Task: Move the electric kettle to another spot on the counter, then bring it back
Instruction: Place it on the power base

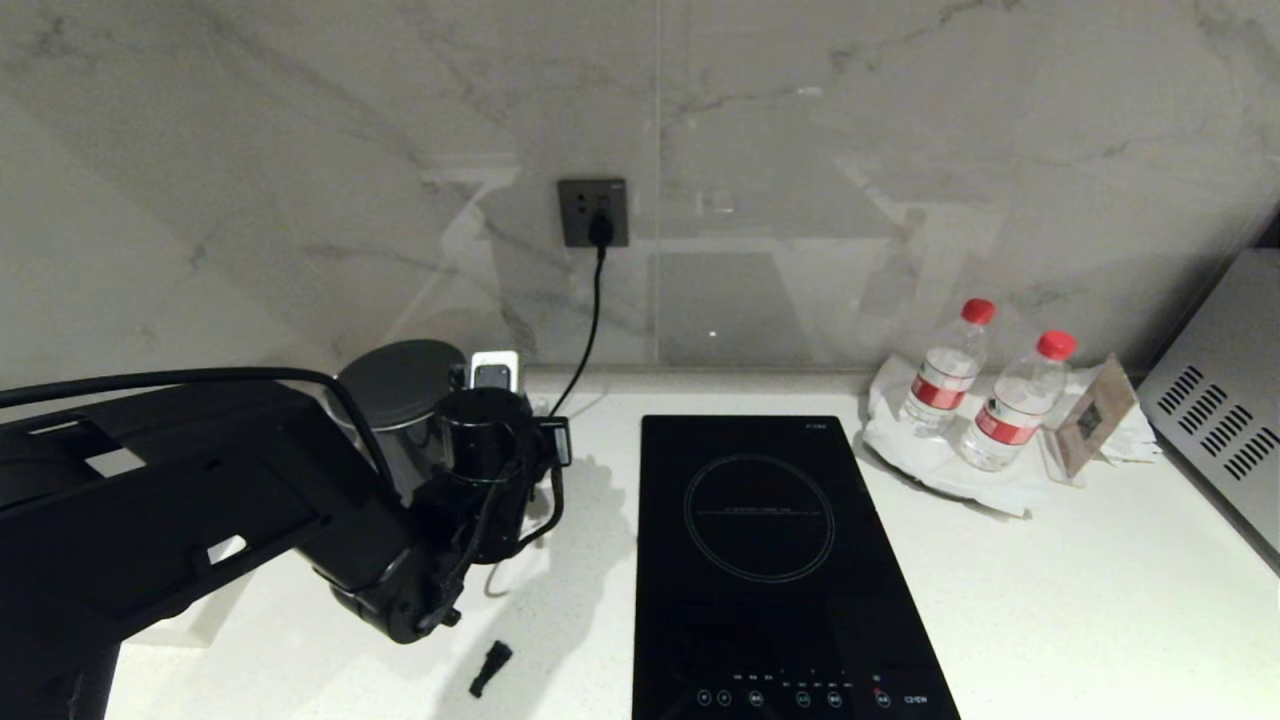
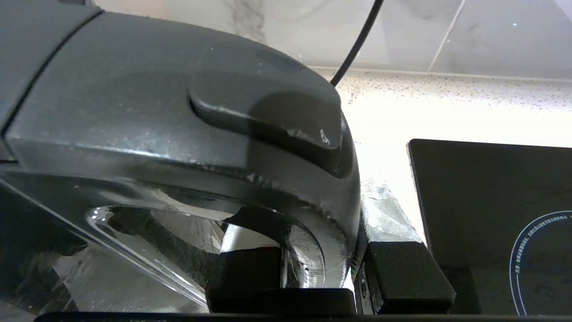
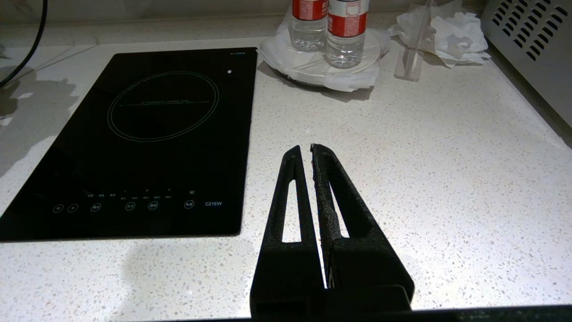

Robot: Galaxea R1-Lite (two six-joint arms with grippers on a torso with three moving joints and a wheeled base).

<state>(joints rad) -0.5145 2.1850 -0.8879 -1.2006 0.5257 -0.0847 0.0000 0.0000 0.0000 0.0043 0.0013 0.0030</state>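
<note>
Glossy black electric kettle [image 1: 405,405], flat lid; left claw [image 2: 321,264] clamps its loop handle [image 2: 268,179].

A black glass induction hob [image 1: 770,560] is set flat in the middle of the worktop, stopping short of its front edge. Toward the back right corner, two clear water bottles [image 1: 945,368] with red caps and red labels are stood side by side on crumpled white paper [image 1: 930,455], with a small card stand [image 1: 1090,415] just beside them and a grey vented appliance [image 1: 1225,420] along the right edge. A dark wall socket [image 1: 593,212] with a black cord [image 1: 590,330] plugged in is seen above the back edge, and a small black piece [image 1: 490,667] lies near the front edge.
</note>
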